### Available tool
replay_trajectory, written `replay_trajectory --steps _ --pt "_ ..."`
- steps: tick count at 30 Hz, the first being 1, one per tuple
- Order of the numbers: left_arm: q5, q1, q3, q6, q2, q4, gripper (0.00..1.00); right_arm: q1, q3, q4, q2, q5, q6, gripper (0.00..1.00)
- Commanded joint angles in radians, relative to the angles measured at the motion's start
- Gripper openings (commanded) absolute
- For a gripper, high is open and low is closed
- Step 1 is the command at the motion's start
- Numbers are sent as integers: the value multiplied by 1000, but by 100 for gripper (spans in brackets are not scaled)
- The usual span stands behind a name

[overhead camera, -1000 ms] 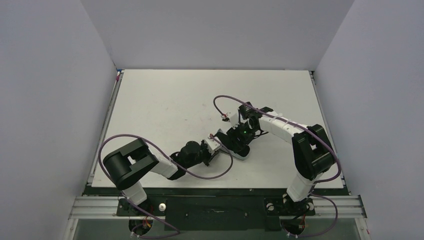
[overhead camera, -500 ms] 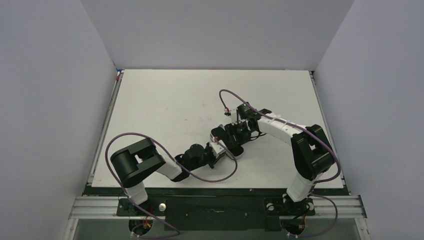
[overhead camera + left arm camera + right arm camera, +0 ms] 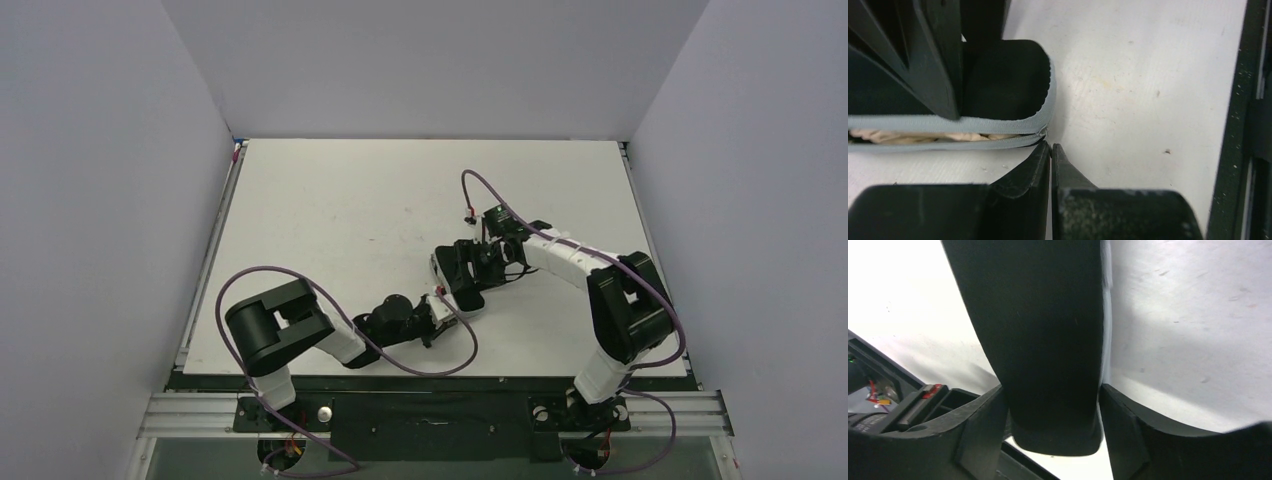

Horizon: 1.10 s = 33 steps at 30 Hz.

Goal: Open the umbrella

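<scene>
Left wrist, left hand (image 3: pixel 1051 148) pressed together, perhaps pinching zip (image 3: pixel 998 122), right hand (image 3: pixel 1052 390) opening around black pouch (image 3: pixel 1048 330)

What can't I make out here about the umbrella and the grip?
Umbrella: left wrist view shows only a peach strip through the zip gap; the pouch hides the rest.
Zip end: left wrist view; the shut left fingers meet there, so whether they pinch a pull is unclear.
Pouch's far end: right wrist view, cut off by the top edge beyond the right fingers.
Top view: all too small, under the wrists.
</scene>
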<state>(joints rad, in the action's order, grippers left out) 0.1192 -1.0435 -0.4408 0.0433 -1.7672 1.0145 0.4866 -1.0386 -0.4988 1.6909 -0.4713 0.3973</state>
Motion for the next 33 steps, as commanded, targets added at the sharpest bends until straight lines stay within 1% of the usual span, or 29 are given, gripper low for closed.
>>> replay_trajectory --steps 1,2,3,5,6,7,8,9,10,11,12,13,14,15,16,17,19,21,23,27,30,33 --pt "187 -12 43 1 48 -92 0 -103 -29 49 -73 22 -41 65" --pt "195 0 44 0 54 -105 0 -132 -41 28 -79 -10 -91 69" --pt "208 12 46 0 67 -113 0 -145 -70 -16 -82 -26 -120 71" --pt "221 35 48 0 89 -133 0 -178 -111 -71 -102 -79 -277 73" --pt "226 45 47 -11 93 -147 0 -184 -124 -90 -126 -119 -321 75" --pt "234 71 45 -19 102 -154 0 -190 -127 -98 -141 -149 -424 76" --pt "238 86 39 -33 105 -172 0 -191 -129 -121 -167 -166 -486 78" --pt "251 117 35 -50 110 -179 0 -192 -130 -137 -179 -200 -610 78" --pt "262 133 30 -69 113 -191 0 -191 -132 -173 -199 -214 -679 79" --pt "266 160 28 -72 115 -193 0 -190 -131 -195 -207 -238 -821 79" --pt "278 172 24 -72 116 -201 0 -189 -132 -248 -220 -249 -899 79" --pt "283 196 22 -68 118 -204 0 -186 -134 -286 -225 -265 -1076 79" --pt "291 207 17 -62 119 -209 0 -184 -133 -354 -233 -268 -1165 79" --pt "298 228 13 -60 118 -211 0 -175 -129 -380 -236 -268 -1329 79" --pt "318 240 5 -52 114 -217 0 -168 -116 -410 -246 -265 -1399 79" --pt "325 259 0 -50 112 -222 0 -155 -108 -415 -251 -259 -1513 80" --pt "340 277 -13 -25 107 -234 0 -131 -89 -419 -257 -252 -1634 80" --pt "357 286 -22 -5 98 -236 0 -99 -88 -419 -237 -252 -1697 80" --pt "369 291 -32 3 92 -237 0 -66 -99 -417 -204 -251 -1715 80" --pt "378 293 -31 0 85 -228 0 -17 -124 -418 -128 -224 -1703 77" --pt "382 293 -19 -9 88 -216 0 -17 -143 -428 -75 -210 -1663 74" --pt "383 296 -2 -16 92 -205 0 -25 -166 -473 -24 -206 -1659 72"
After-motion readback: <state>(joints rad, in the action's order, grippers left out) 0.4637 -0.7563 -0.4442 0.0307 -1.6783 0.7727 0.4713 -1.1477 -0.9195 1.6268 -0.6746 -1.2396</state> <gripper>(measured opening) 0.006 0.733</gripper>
